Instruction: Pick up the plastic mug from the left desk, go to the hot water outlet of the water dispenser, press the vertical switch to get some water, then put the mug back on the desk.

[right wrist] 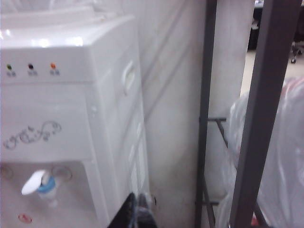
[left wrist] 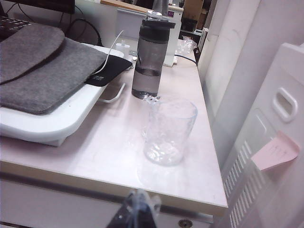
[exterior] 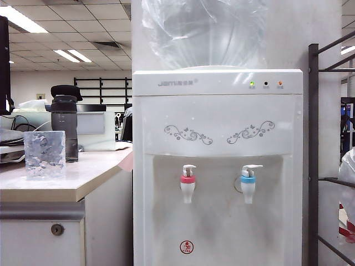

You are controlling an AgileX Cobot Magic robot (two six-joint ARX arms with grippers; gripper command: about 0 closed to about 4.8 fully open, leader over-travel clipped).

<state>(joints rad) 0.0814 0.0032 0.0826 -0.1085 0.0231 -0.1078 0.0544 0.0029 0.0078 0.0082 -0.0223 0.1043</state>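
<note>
Standing upright near the front edge of the cream-beige flat-topped left desk (exterior: 83,177), the clear rippled-wall plastic mug (exterior: 44,154) is the landmark here; nothing touches it. In the left wrist view the left gripper (left wrist: 137,213) sits nearest the camera, just off the desk's front edge w/ the mug (left wrist: 168,130) beyond it, well apart; its fingers are pressed together, holding nothing. Just behind the mug stands a taller dark grey bottle w/ black cap (left wrist: 149,54), close but not touching. To the side of mug & bottle, a white tray-like slab (left wrist: 52,123) carries grey felt pads (left wrist: 42,66). Below the mug, on the white cabinet front, is a small round lock (exterior: 57,229).

Right of the mug, beside the desk, is the tall white water dispenser w/ grey floral scrolls (exterior: 219,111). Its hot water outlet, a white tap w/ red collar (exterior: 188,185), is the tap nearer the mug, w/ its small white vertical switch (exterior: 189,169) on top; the blue-collared tap (exterior: 248,184) is farther. Above: three indicator lights (exterior: 265,83) & a big clear bottle (exterior: 205,33).

The right gripper (right wrist: 140,211) is by the dispenser's far side, also closed & empty, w/ a dark metal rack (right wrist: 266,109) beyond.
</note>
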